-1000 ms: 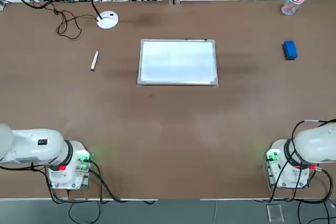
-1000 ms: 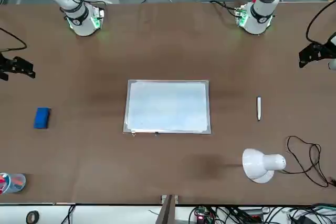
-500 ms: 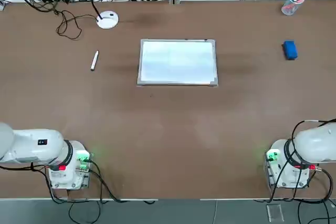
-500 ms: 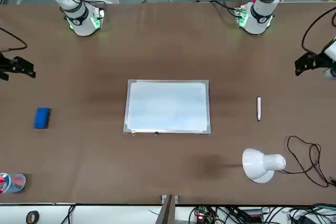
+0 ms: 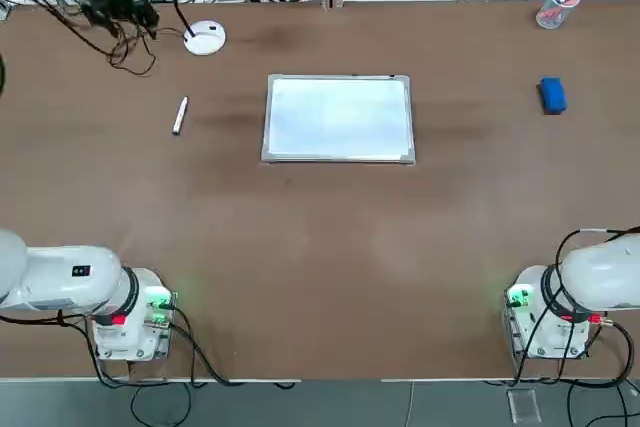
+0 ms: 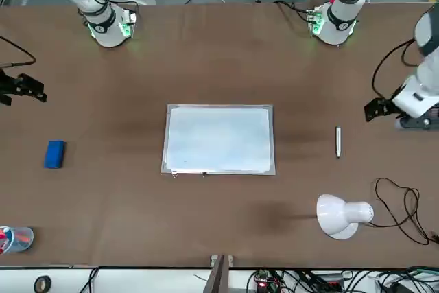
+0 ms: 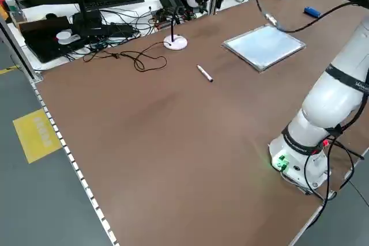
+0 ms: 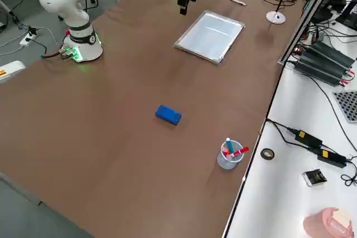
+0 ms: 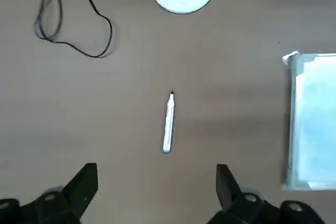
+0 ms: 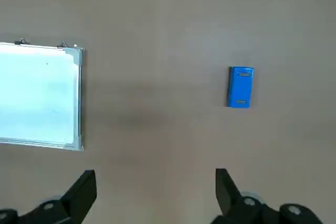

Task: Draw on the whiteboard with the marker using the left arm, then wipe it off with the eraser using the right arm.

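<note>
On the brown worktop point(image 5: 320, 247), the slim white marker point(image 5: 180, 115) lay untouched left of the blank silver-framed whiteboard point(image 5: 338, 118); the blue block eraser point(image 5: 552, 95) lay well right. Left gripper point(image 9: 156, 182) hovered above the marker, fingers open and empty; right gripper point(image 10: 155, 187) near the eraser, also open and empty. Nothing drawn yet.

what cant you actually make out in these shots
- Left end effector: in the top view it is cut off at the upper left edge among dark cables.
- Marker: any cap or label is too small to read.
- Whiteboard: faint marks cannot be ruled out.
- Cup: its pens cannot be counted.
</note>
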Action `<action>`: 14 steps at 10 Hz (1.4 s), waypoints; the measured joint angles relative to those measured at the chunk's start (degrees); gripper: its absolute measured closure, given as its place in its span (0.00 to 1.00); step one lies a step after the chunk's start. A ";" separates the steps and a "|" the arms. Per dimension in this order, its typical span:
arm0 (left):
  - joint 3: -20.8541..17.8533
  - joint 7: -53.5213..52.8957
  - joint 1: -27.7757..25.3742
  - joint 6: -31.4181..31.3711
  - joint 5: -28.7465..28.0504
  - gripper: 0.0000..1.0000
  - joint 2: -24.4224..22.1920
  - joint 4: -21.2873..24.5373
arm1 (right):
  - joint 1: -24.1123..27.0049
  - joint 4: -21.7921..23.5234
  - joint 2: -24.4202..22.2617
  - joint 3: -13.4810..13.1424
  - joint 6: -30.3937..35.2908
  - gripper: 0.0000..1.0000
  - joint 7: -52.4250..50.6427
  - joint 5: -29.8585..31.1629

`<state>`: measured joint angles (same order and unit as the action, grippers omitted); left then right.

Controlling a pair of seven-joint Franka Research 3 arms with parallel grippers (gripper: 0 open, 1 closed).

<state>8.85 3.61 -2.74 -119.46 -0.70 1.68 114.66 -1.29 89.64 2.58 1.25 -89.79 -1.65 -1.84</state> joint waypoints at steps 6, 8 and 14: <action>-0.01 -0.02 -0.01 -22.21 -0.48 0.02 5.18 13.73 | 0.00 0.00 0.00 0.02 0.00 0.00 0.00 -0.01; -0.01 -0.01 -0.03 -26.62 -2.40 0.05 7.78 15.56 | 0.00 0.00 0.00 0.02 -0.01 0.00 -0.01 -0.01; -0.03 -0.03 -0.15 -35.31 -3.27 0.22 16.40 17.17 | 0.00 0.00 0.00 0.03 -0.01 0.00 -0.01 -0.01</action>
<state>8.82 3.57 -2.89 -154.77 -3.97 18.08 131.83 -1.29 89.64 2.58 1.28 -89.80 -1.66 -1.85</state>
